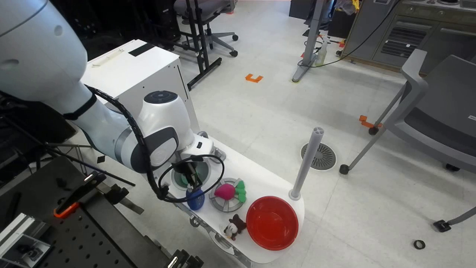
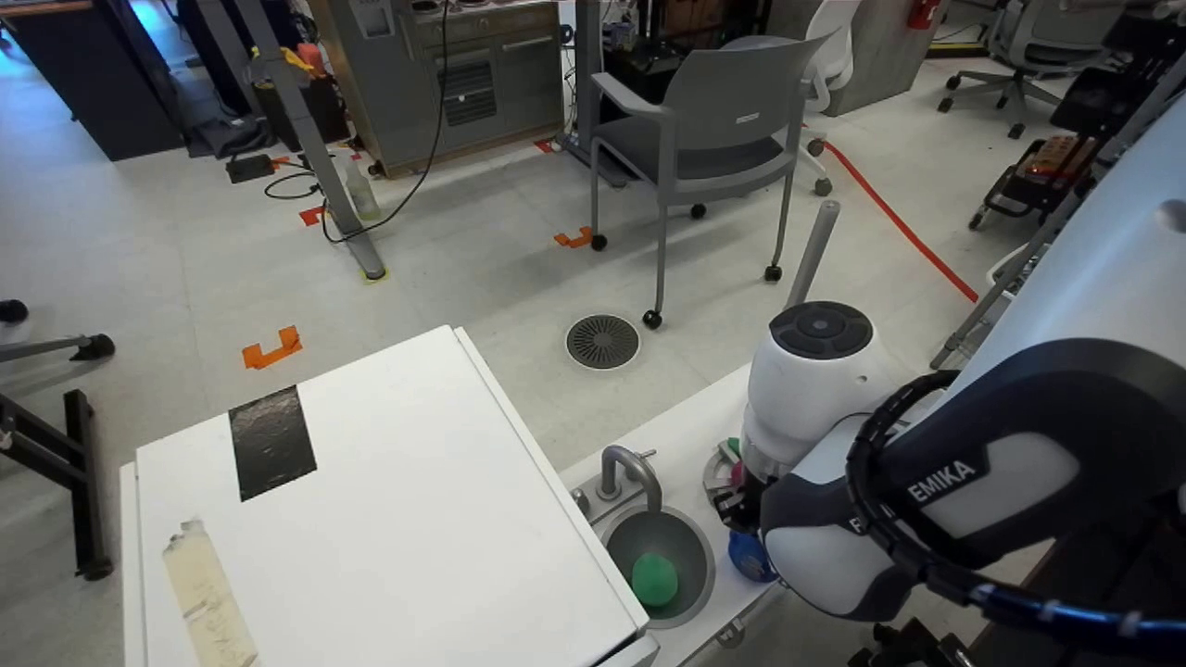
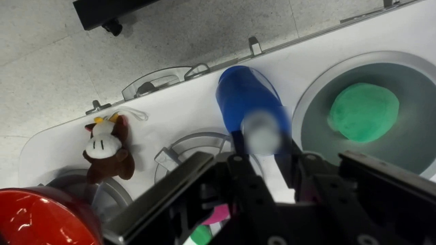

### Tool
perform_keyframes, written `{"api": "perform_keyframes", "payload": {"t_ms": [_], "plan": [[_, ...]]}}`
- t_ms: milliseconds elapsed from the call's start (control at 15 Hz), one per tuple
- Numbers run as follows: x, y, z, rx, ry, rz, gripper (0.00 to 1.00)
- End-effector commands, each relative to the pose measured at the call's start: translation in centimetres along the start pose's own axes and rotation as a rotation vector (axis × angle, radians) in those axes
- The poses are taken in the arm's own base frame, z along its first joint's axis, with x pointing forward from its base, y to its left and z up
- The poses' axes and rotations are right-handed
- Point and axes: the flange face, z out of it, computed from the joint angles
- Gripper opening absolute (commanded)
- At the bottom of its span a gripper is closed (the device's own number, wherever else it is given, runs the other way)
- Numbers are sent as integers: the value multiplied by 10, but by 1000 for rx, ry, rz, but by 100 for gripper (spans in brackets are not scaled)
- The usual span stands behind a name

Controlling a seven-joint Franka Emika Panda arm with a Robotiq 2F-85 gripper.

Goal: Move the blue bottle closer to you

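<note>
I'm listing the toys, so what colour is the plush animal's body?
Brown; the plush animal shows best in the wrist view.

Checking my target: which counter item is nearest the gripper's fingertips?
The blue bottle: its top shows between the fingers; the plush cow, pink toy and red bowl are farther.

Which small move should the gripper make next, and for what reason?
Probably have the gripper gently test for a firm hold before any pull: in the wrist view, its fingers flank the pale cap of the blue bottle, but firm contact is unclear. The bottle is near the edge of the white counter, so a loose pull might tip it.
</note>
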Motion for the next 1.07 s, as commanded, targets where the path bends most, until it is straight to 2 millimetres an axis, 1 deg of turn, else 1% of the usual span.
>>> {"api": "perform_keyframes", "payload": {"t_ms": [0,133,200,267,333,467,667,867,933,1000], "plan": [[7,5,7,-20,22,2,54],[6,5,2,-13,7,6,66],[4,3,-4,-3,-3,5,74],[2,2,-8,4,-16,3,80],[-1,0,-16,17,-28,-2,88],[-8,-3,-31,44,-55,-14,100],[-26,-1,-63,59,-149,-35,100],[-48,15,-108,65,-311,-77,100],[-31,-2,-69,30,-229,-53,100],[-35,3,-85,34,-264,-63,100]]}}
